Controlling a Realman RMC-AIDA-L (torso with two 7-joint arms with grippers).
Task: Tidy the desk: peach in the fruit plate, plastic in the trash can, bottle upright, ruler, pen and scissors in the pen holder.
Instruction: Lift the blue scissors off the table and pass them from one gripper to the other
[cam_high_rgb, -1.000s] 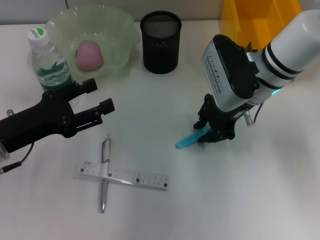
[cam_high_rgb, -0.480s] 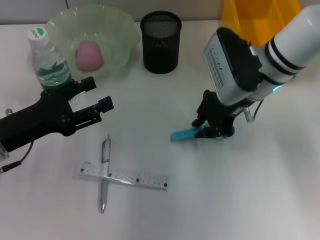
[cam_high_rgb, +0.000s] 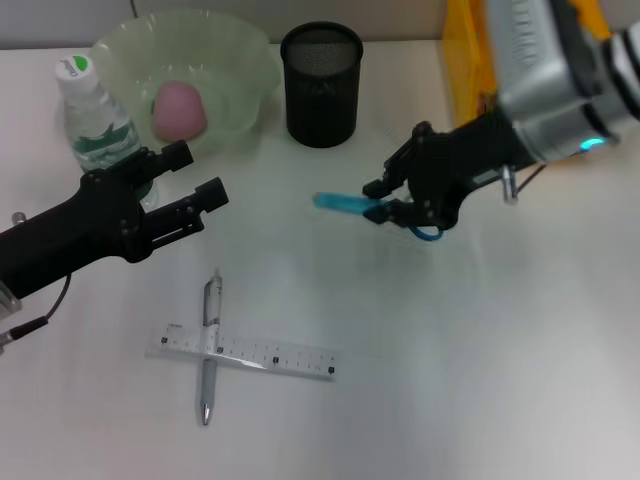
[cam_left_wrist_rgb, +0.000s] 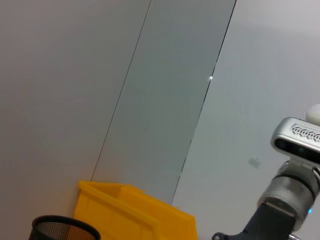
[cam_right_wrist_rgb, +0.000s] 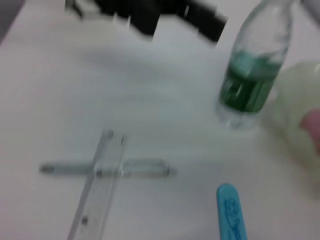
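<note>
- Head view: we see the right gripper (cam_high_rgb: 392, 205) clamped on the blue scissors (cam_high_rgb: 345, 205), held near the table's far edge by the pen holder (cam_high_rgb: 321, 85).
- Left gripper (cam_high_rgb: 190, 190) gapes beside the bottle (cam_high_rgb: 97, 125).

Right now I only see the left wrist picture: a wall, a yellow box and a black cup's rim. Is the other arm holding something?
Observer: Yes. In the head view the right gripper is shut on the blue scissors, short of the pen holder.
Operator: Where's the pen?
Observer: The pen lies on the desk, crossed with the clear ruler.
Operator: And my own gripper?
Observer: The left gripper is open beside the upright bottle, holding nothing.
</note>
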